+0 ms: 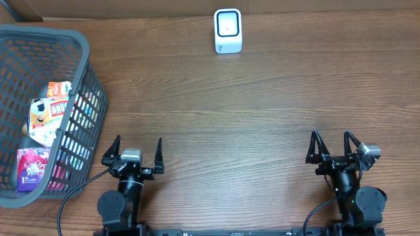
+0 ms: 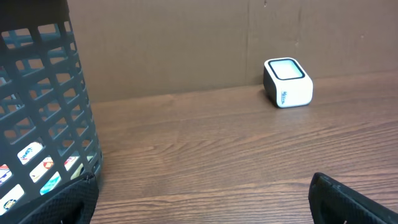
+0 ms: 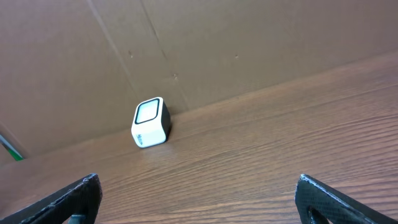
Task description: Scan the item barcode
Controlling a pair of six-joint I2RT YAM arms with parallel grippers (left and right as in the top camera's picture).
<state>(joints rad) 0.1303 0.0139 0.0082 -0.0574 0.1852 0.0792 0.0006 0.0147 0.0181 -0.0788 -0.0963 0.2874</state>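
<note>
A white barcode scanner with a dark window stands at the table's far edge; it also shows as a small white block, the scanner in the left wrist view and the scanner in the right wrist view. Several packaged items lie in the grey basket at the left. My left gripper is open near the front edge, just right of the basket, with nothing between its fingers. My right gripper is open at the front right, also holding nothing.
The basket's mesh wall fills the left of the left wrist view. A brown cardboard wall stands behind the scanner. Bare wooden tabletop lies between the grippers and the scanner.
</note>
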